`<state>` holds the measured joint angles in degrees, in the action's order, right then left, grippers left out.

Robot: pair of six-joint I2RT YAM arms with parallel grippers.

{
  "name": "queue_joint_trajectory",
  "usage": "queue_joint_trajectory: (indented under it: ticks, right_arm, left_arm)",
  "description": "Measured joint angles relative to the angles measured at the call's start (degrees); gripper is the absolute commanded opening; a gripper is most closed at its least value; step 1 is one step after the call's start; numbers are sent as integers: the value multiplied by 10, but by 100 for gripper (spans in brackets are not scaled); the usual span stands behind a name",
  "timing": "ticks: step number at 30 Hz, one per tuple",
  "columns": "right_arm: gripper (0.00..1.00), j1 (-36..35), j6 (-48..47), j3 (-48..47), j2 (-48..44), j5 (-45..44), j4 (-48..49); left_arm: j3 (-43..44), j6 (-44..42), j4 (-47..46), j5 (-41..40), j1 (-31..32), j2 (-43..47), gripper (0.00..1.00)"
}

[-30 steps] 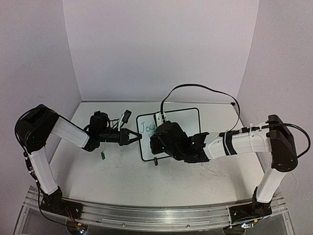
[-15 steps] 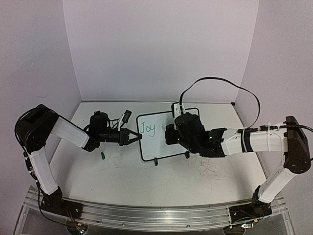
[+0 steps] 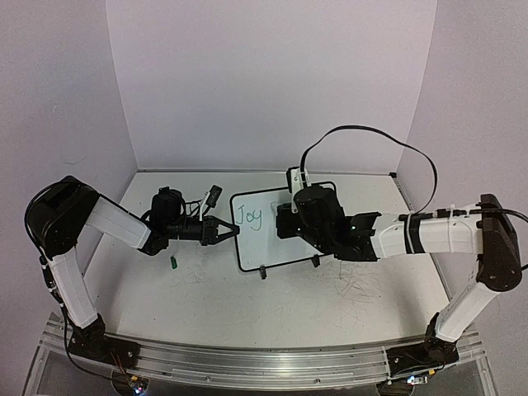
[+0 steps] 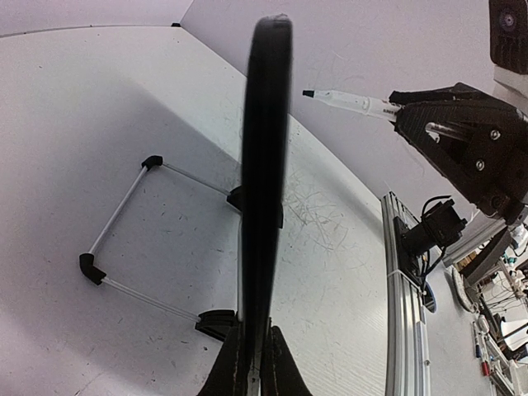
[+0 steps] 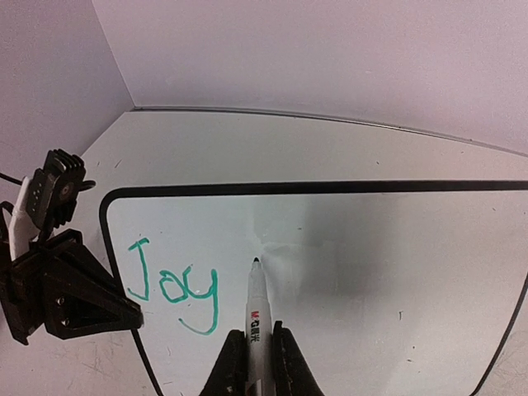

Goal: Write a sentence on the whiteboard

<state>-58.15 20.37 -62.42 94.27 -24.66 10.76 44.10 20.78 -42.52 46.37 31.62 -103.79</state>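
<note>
Now: whiteboard [image 3: 257,247] propped upright at middle of table [image 3: 206,289], left edge pinched by left gripper [image 3: 233,230]. Right gripper [image 5: 252,346] clamped on marker [image 5: 254,309], tip just right of green sentence [image 5: 173,285] (only "Joy" written); tip-to-board contact unclear.

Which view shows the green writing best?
Right wrist: the writing sits close on the board face, "Joy" legible. Top external shows it small but readable. Left wrist sees the board edge-on, so no writing.

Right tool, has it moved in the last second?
Yes: the right tool slid rightward across the whiteboard, now clear of the word Joy.
</note>
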Motion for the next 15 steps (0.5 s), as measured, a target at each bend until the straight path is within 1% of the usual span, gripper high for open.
queue_joint_trajectory:
  ticks: [15]
  right_arm:
    - [0,0,-4,-17,29,-6,1]
  left_arm:
    - [0,0,0,-1,0,0,0]
